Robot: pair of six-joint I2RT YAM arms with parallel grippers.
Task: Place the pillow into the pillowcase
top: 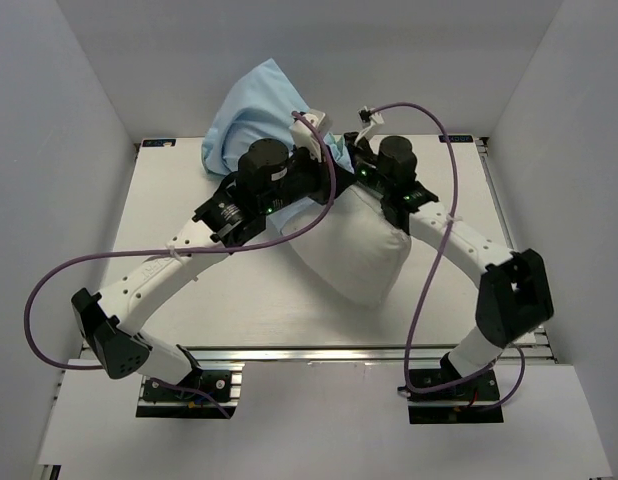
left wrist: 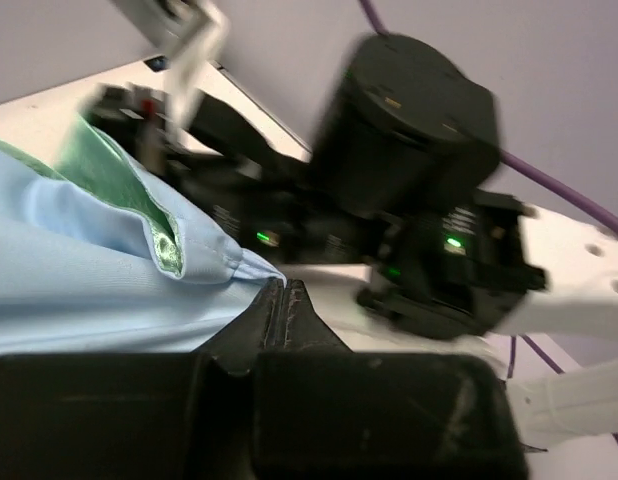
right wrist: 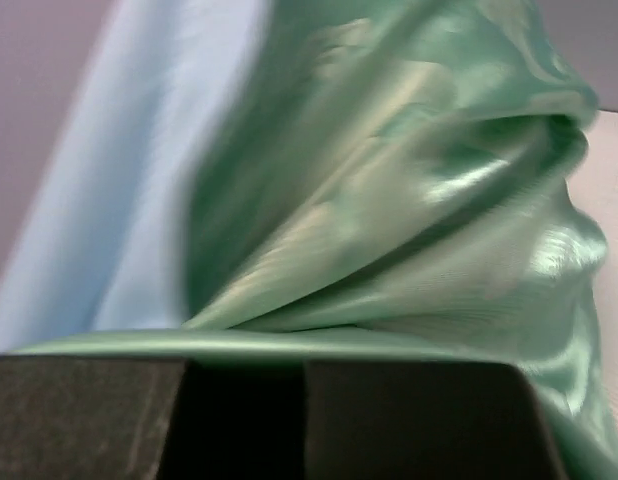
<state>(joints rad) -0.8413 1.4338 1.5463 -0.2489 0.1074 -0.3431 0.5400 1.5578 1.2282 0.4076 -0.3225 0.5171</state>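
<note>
Item: plump white rectangular pillow (top: 354, 262), lying mid-worktop (top: 239, 305), its far end under both wrists.
Item: thin cloth pillowcase (top: 251, 115), light blue outside and sea-green inside, bunching at the far edge.
Left end effector (left wrist: 285, 295): you are pinching the hem, fingers together.
Right end effector (right wrist: 244, 385): green cloth is draping over it; I cannot tell its grip.
Step, judged: opening the mouth. Next, you are needing to draw it over the pillow.

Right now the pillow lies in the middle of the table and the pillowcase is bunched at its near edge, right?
No. The pillow does lie in the middle of the table, but the pillowcase is bunched at its far edge, as the top view shows.
</note>
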